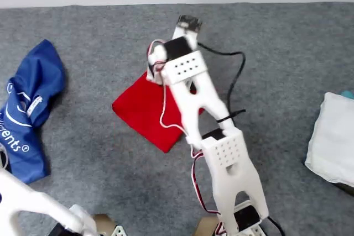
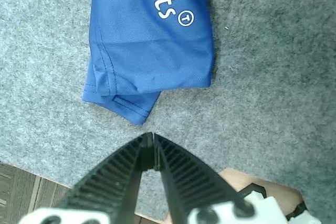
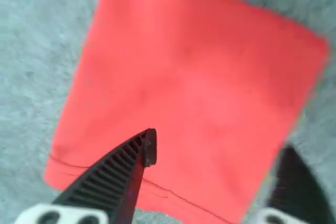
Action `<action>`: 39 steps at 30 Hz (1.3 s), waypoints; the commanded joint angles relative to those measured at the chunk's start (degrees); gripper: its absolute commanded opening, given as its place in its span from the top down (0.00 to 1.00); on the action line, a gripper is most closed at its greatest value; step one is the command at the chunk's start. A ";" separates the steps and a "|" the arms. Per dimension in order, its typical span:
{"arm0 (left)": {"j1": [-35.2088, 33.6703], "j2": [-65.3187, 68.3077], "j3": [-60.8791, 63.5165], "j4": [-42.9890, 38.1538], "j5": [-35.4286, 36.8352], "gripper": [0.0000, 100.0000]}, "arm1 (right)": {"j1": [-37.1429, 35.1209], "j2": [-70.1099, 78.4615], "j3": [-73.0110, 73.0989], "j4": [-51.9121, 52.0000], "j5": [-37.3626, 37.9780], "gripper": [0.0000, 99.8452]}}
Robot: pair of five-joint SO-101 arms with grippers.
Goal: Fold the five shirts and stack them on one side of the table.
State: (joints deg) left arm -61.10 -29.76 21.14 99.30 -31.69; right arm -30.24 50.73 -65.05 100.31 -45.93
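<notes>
At the near edge of the table, our left gripper hangs with its jaws pressed together on nothing, just short of the loose blue sports shirt with white lettering. The shirt's hem and sleeve lie doubled unevenly on the grey felt table cover. If we pinch there, we judge we may take only the top layer, and the bundle would drag rather than spread flat.

Farther out, toward the middle, our right gripper hovers with its jaws spread wide over the folded red square shirt, one finger above the cloth near its stitched hem. The danger we see is a grasp at one edge catching a single ply, so the fold opens as it lifts. Pressing too low could also snag the felt.

Farthest off, at the table's right edge, lies a folded white shirt, well apart from the red one. A long carry on a poor hold could spill the fold or land it askew.
</notes>
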 commanded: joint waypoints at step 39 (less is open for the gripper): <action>0.35 -1.67 -0.31 -0.35 -0.09 0.99 | 6.81 7.87 -3.25 2.24 11.96 0.99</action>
State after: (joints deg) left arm -61.10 -29.76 21.14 99.30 -31.69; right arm -26.37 64.26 -67.16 99.08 -39.16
